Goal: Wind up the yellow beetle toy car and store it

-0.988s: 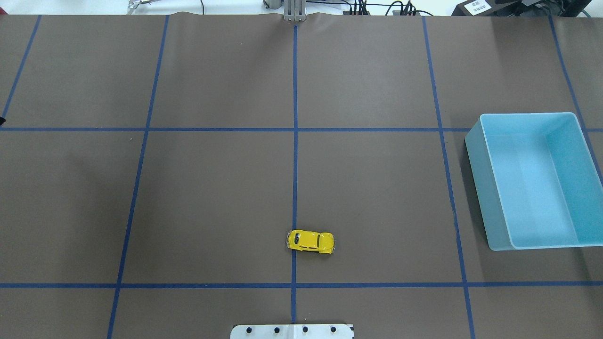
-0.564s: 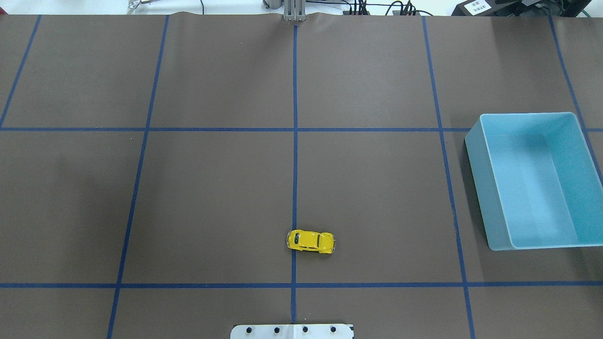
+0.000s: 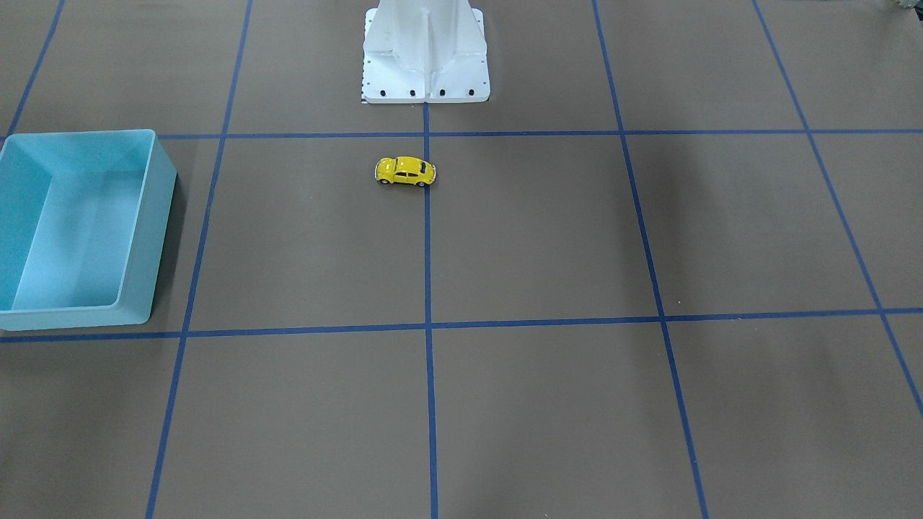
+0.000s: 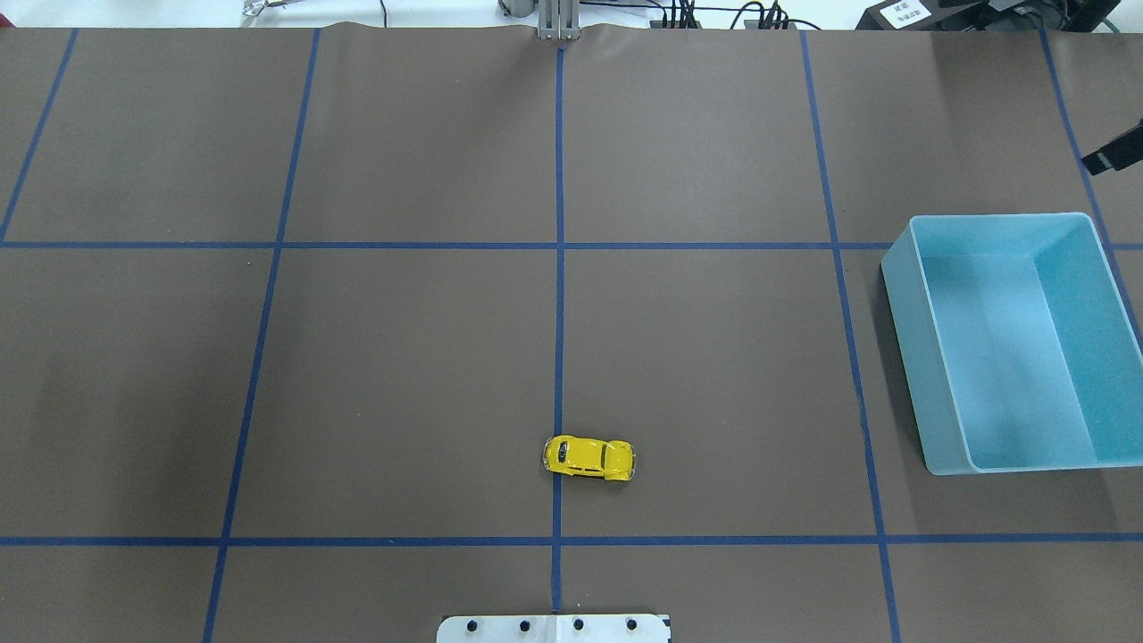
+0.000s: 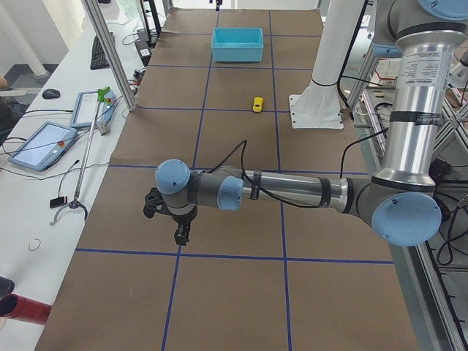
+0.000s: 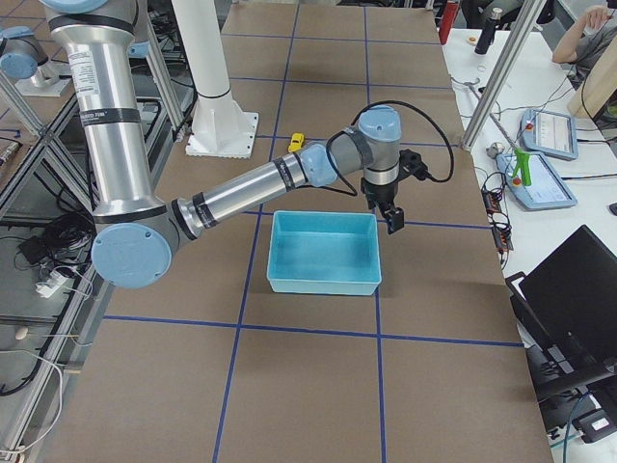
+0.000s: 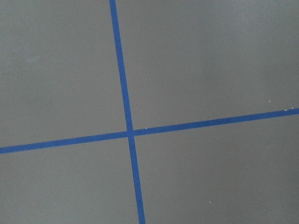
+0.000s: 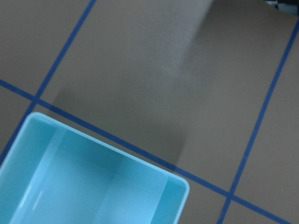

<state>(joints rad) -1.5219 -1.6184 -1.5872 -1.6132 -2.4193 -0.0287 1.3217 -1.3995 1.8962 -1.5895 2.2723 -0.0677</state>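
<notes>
The yellow beetle toy car stands on its wheels on the brown table just right of the centre tape line, near the robot base; it also shows in the front-facing view. The light blue bin sits empty at the table's right side. My right gripper hovers above the table by the bin's far right corner; only a dark tip of it shows overhead, and I cannot tell if it is open. My left gripper hangs over the table's far left, far from the car; I cannot tell its state.
The white robot base plate is at the near edge behind the car. Blue tape lines grid the brown mat. Cables lie along the far edge. Tablets and tools lie on the operators' desk.
A dark tip at the overhead view's left edge has gone out of view. A dark part of my right gripper has come in at the right edge beyond the bin. The car has not moved.
</notes>
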